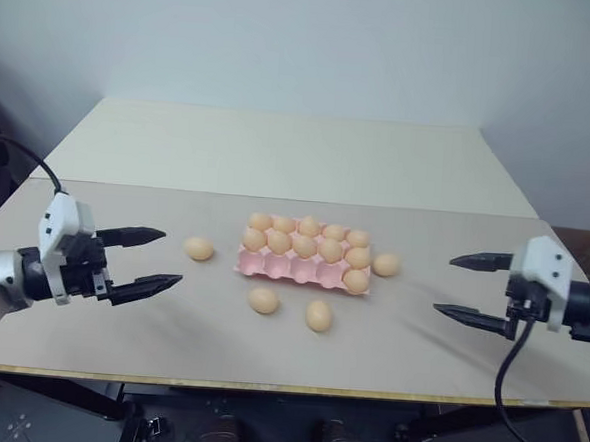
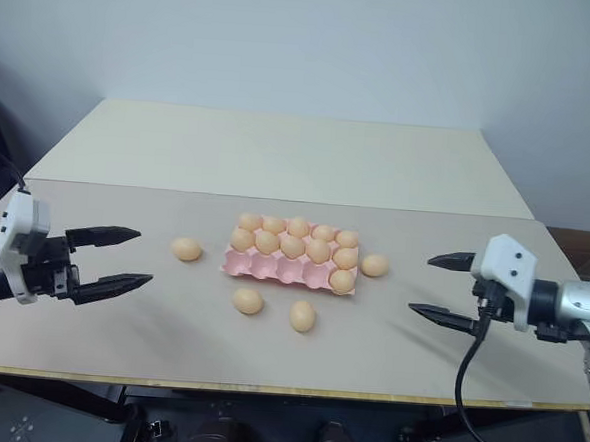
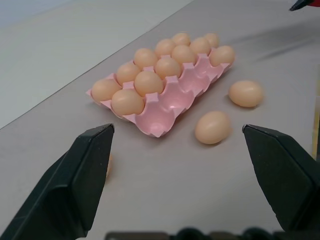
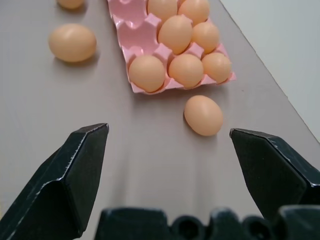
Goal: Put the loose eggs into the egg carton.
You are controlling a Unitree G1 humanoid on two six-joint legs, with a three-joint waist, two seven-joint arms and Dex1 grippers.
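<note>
- The left gripper [image 1: 152, 262] hangs over the left part of the table [image 1: 279, 160] with its two black fingers spread wide and nothing between them; it points toward the middle of the table.
- The right gripper [image 1: 466, 288] hangs over the right part of the table, likewise spread wide and empty, pointing inward toward the left one.
- Just ahead of the left gripper's upper finger lies one loose egg [image 1: 199, 248], apart from it and a little left of the egg carton [image 1: 290, 269].
- Just ahead of the right gripper lies another loose egg [image 1: 385, 265], right beside the carton's right end; in the right wrist view it sits between the fingertips' line of sight, nearer the far finger.
- Between the two grippers, in front of the carton's near edge, lie two more loose eggs [image 1: 263, 300] and [image 1: 318, 316], close to each other and apart from the carton.
- The pale pink carton sits midway between the grippers. Its two far rows are full of eggs, and the near row holds a single egg [image 1: 355, 281] in its right-end cup, the other four cups bare.
</note>
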